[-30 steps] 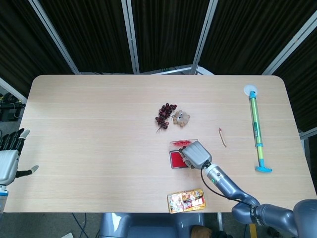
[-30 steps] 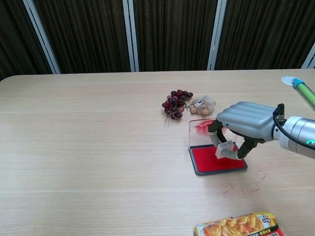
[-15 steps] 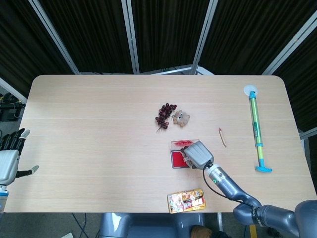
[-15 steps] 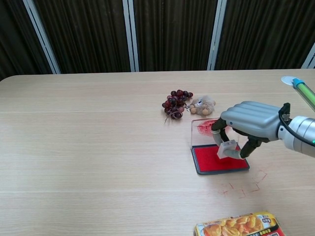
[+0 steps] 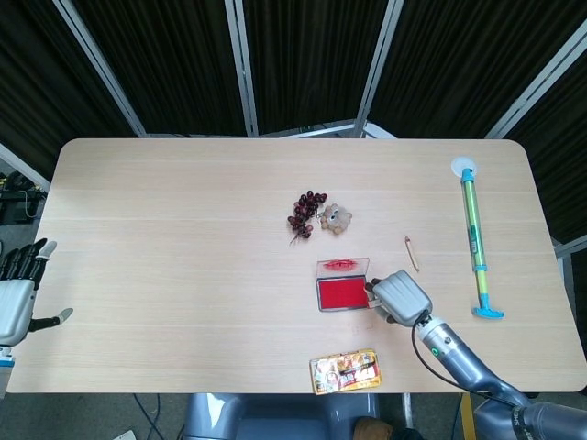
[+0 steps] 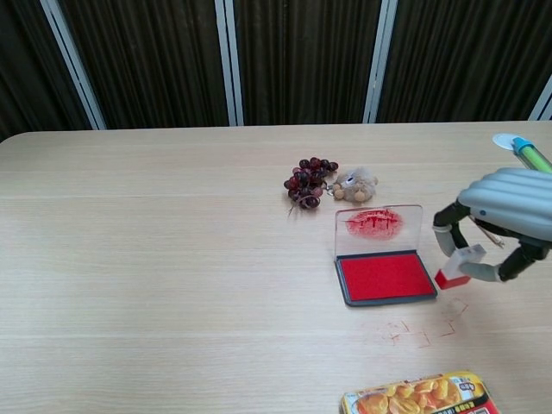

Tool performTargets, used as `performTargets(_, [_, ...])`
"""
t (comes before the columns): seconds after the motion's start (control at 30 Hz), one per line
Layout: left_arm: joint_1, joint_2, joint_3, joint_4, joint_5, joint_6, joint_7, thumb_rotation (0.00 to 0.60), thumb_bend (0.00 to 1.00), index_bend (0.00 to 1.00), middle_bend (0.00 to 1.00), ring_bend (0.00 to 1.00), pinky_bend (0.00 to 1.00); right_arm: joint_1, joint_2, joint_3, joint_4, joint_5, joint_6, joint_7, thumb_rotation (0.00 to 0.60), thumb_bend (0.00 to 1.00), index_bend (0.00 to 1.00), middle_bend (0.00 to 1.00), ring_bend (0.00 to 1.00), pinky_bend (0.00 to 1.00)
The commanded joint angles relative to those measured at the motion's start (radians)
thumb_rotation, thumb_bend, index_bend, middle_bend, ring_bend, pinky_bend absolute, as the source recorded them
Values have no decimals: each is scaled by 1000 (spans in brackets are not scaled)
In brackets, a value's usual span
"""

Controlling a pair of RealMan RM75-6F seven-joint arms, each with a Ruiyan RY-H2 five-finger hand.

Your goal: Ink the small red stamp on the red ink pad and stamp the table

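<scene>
The red ink pad [image 6: 385, 277] [image 5: 341, 293] lies open near the table's front, its clear lid [image 6: 378, 227] standing upright and smeared red. My right hand [image 6: 504, 220] [image 5: 401, 295] hovers just right of the pad and pinches the small red stamp [image 6: 456, 266], a clear block with a red base held a little above the table. Faint red stamp marks [image 6: 427, 328] show on the wood in front of the pad. My left hand [image 5: 16, 289] hangs off the table's left edge, fingers spread, holding nothing.
A bunch of dark grapes [image 6: 309, 181] and a small plush toy [image 6: 355, 185] lie behind the pad. A snack packet [image 6: 421, 395] sits at the front edge. A green and blue pen-like tool [image 5: 473, 234] and a small pencil lie to the right.
My right hand has lifted the stamp off the ink pad and carried it right, past the pad's edge. The pad and its lid are now uncovered. The left hand has stayed put.
</scene>
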Motion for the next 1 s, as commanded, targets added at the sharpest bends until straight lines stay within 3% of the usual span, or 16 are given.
performTargets(0.03, [2, 0, 4, -6, 7, 5, 5, 600, 0, 0, 0, 0, 0, -30, 0, -27, 34, -31, 32, 15, 600, 501, 537, 539, 892, 999])
performTargets(0.6, [4, 7, 6, -9, 12, 5, -7, 600, 0, 0, 0, 0, 0, -64, -45, -45, 103, -49, 30, 63, 600, 494, 497, 512, 891, 999])
performTargets(1.0, [3, 7, 5, -8, 8, 1, -5, 600, 0, 0, 0, 0, 0, -73, -68, -50, 143, -56, 15, 89, 600, 288, 418, 458, 891, 999])
